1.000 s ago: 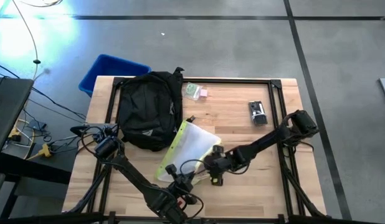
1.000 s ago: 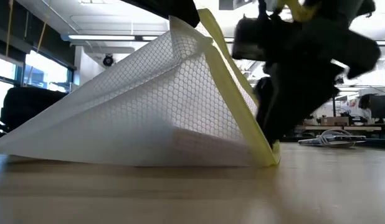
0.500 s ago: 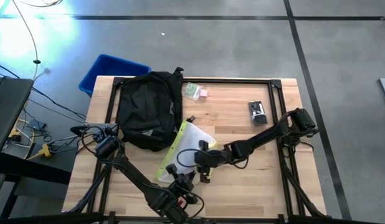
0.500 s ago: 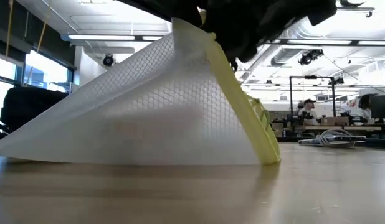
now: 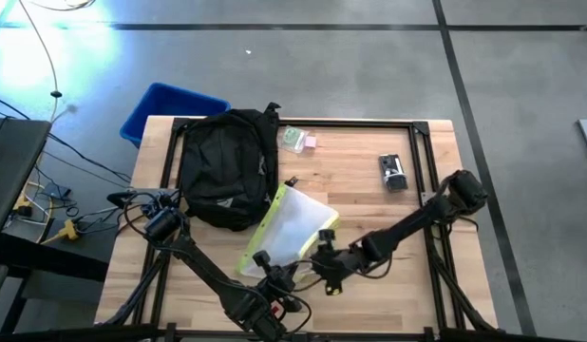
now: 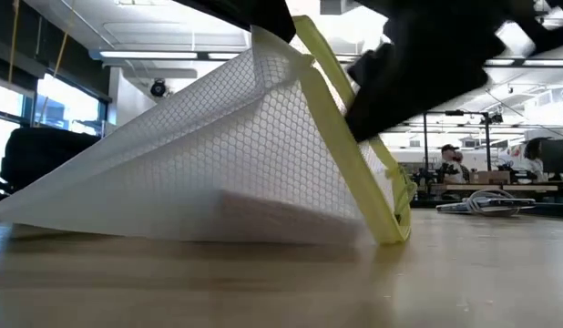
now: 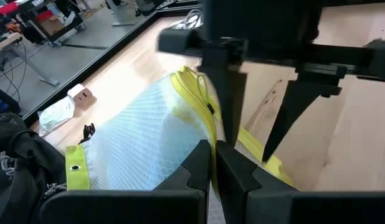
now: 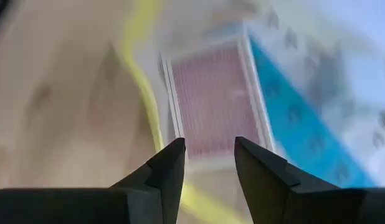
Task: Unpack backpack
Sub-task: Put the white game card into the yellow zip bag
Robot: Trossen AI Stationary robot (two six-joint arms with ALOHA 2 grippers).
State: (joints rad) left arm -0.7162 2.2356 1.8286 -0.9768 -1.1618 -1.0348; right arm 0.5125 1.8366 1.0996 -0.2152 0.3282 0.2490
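Observation:
The black backpack lies on its side at the table's far left, and no gripper touches it. Beside it, a clear mesh pouch with a yellow edge holds a flat red-patterned pack and something blue. My left gripper is shut on the pouch's near edge and holds it up like a tent. My right gripper is open and points down at the pouch's yellow-edged mouth, one finger on either side of the yellow strip. My left gripper pinches the pouch's near edge between its two fingers, close to the yellow strip, coming in at a slant from the table's near side. That edge is lifted, and the pouch's far edge rests on the table. My right gripper stands at the yellow strip; I cannot tell whether its fingers touch it.
A blue bin stands off the table's far left corner. A small clear packet with a pink piece lies at the far middle, and a small black device at the far right. Bare wood shows at the near right.
My right gripper went left over the pouch's mouth, then came back toward the near edge and a little to the right, rolling as it went. The yellow edge was pressed flatter half a second ago and now stands up again. My left gripper has kept the pouch raised.

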